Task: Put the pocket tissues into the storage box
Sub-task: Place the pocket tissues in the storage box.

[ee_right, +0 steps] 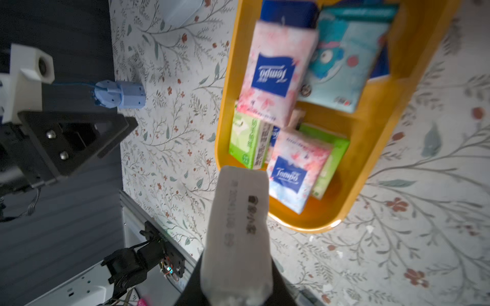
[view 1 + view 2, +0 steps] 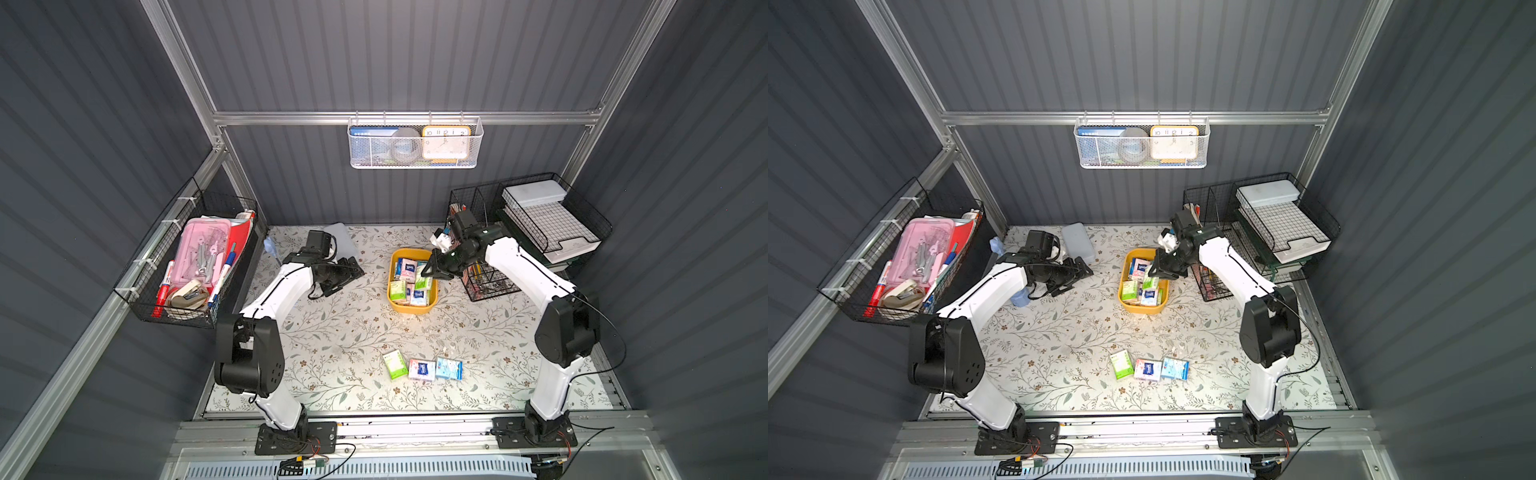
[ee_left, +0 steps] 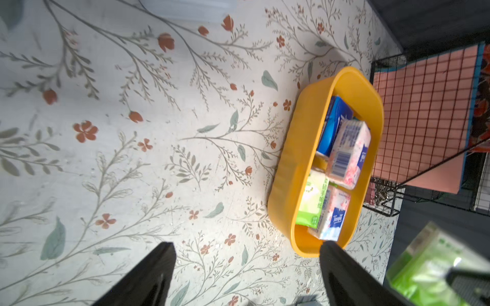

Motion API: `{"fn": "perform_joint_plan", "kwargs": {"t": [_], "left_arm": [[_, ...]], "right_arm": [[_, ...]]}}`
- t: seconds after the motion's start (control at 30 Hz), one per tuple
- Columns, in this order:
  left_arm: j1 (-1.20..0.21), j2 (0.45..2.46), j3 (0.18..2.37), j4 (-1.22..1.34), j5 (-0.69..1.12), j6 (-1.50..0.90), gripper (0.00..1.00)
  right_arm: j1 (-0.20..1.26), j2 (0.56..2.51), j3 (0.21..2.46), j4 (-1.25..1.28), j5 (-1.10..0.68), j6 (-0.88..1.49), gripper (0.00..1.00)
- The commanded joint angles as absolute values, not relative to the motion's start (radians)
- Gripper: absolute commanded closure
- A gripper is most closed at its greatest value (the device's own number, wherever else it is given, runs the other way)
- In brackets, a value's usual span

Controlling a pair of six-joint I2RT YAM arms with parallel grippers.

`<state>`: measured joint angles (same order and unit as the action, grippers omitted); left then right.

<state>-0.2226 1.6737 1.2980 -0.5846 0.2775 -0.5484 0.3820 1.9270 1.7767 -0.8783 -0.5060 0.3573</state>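
The right gripper (image 2: 431, 271) is pinched on a lime green plastic-wrapped tissue packet (image 3: 424, 273), held edge-on just above the yellow-orange rounded plastic storage box (image 2: 409, 308). The box lies directly below and ahead of that gripper and is already crowded with packets, several of them stacked or tilted. Step in hand, as judged: release into the box. The packet should be carried slightly further ahead of the gripper, over the bare orange floor seen just beside the packet's tip. It should then be lowered close and only then let go, so that it is not bounced off the pile or the rim. The left gripper (image 3: 246, 275) is spread wide and empty, with the box ahead of it across the floral-patterned worktop (image 2: 332, 332). Three packets, green (image 2: 395, 364), pink-white (image 2: 422, 370) and light blue (image 2: 449, 368), lie well behind both grippers, yet to be fetched.
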Motion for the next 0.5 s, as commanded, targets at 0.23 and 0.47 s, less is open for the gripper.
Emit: {"fn": "perform_joint_plan", "kwargs": {"t": [0.23,0.47], "left_arm": [[-0.27,1.614,1.232,-0.556,0.289,-0.585,0.1],[-0.271,1.603,1.226,-0.561,0.287,-0.585,0.1]], "right_arm": [[0.367,2.15,2.043,-1.022,-0.326,0.25,0.83],[0.367,2.23,2.129,-1.051,-0.312,0.232,0.82]]}}
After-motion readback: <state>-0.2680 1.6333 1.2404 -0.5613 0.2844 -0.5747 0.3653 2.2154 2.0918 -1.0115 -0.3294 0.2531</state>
